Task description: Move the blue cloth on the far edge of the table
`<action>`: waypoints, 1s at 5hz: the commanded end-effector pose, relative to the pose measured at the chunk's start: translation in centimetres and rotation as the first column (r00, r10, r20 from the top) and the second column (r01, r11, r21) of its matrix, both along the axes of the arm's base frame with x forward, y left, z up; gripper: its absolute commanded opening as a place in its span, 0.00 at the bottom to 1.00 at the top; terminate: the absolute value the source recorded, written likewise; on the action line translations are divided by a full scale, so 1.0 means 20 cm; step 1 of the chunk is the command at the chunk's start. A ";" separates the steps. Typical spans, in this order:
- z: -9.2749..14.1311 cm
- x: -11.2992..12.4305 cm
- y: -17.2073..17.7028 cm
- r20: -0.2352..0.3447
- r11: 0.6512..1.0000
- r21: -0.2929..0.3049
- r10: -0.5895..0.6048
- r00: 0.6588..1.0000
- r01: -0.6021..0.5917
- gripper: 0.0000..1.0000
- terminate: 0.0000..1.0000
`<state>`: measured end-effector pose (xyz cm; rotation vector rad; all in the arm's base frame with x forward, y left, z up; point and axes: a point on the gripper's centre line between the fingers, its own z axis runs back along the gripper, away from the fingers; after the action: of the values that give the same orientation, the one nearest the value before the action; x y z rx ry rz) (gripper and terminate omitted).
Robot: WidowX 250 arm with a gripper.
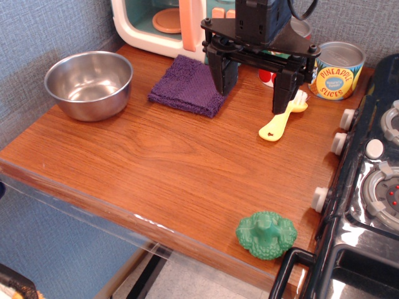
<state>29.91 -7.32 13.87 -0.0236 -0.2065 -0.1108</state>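
Note:
The blue cloth (189, 86) is a folded dark purple square lying flat on the wooden table (156, 162), toward the far side, just right of the steel bowl (89, 84). My black gripper (252, 92) hangs just right of the cloth with its jaws spread wide. The left finger (219, 73) stands at the cloth's right edge, and I cannot tell if it touches. The right finger (283, 92) stands over the head of a yellow brush (282, 119). Nothing is held between the fingers.
A toy microwave (165, 22) stands at the back behind the cloth. A pineapple slices can (337, 70) stands at the back right. A green broccoli toy (266, 233) sits at the front edge. A black stove with knobs (368, 187) borders the table on the right.

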 end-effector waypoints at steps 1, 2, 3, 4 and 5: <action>0.00 0.00 0.00 0.000 1.000 0.000 0.000 1.000 0.000 1.00 0.00; -0.10 0.16 0.25 0.033 0.998 0.012 0.067 0.997 -0.068 1.00 0.00; -0.15 0.28 0.51 0.113 0.991 0.037 0.123 0.986 -0.128 1.00 0.00; -0.21 0.43 0.76 0.168 0.992 0.042 0.113 0.979 -0.122 1.00 0.00; -0.28 0.59 0.86 0.171 0.994 0.010 0.105 0.980 -0.109 1.00 0.00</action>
<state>41.12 9.63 5.76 -0.0023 -0.3143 0.0011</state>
